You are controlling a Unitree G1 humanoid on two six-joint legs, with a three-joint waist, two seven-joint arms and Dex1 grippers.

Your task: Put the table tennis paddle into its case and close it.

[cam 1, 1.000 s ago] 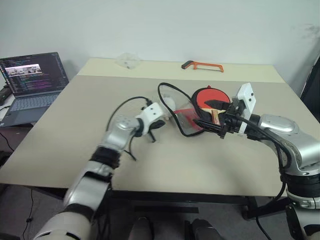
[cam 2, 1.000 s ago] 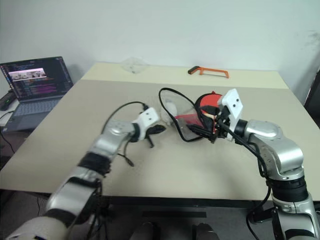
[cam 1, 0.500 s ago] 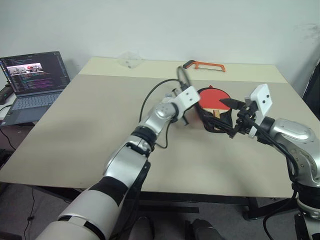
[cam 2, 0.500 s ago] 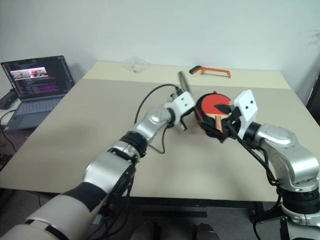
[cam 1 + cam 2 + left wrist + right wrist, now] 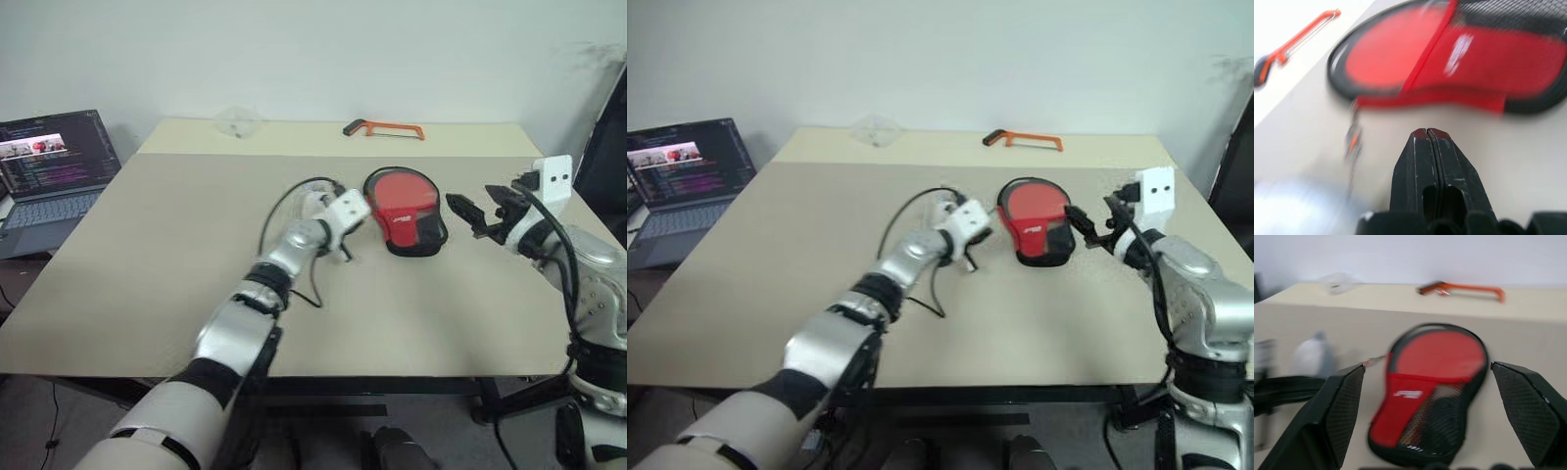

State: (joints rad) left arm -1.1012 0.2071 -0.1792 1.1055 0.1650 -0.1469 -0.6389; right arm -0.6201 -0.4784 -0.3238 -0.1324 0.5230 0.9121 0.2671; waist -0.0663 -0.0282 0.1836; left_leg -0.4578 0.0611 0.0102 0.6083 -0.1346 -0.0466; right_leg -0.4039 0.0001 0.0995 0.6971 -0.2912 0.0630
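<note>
Checking: you have the case (image 5: 405,210) lying flat near the middle of the table (image 5: 147,264), its flap down; the paddle is inside, its red face showing through the clear window.
Left pincer: your left pincer (image 5: 1427,133) is pinched fully together, holding nothing, its tips just beside the case's edge.
Right pincer: your right pincer (image 5: 482,210) stands wide apart and empty, near the case's mesh-pocket side, not touching it.
Zip: you cannot tell whether it is run shut; a small pull (image 5: 1353,139) seems to lie beside the rim.
Risk: I'd judge the soft case will slide if you tug the pull without pinning it; a slip of the tips off the small pull would leave it gaping.
Table: beige, smooth, little grip; an orange hacksaw (image 5: 383,128) and a clear plastic bit (image 5: 235,119) sit well apart at the far edge.
Room: plain white wall; an open laptop (image 5: 51,171) sits off to your left.
</note>
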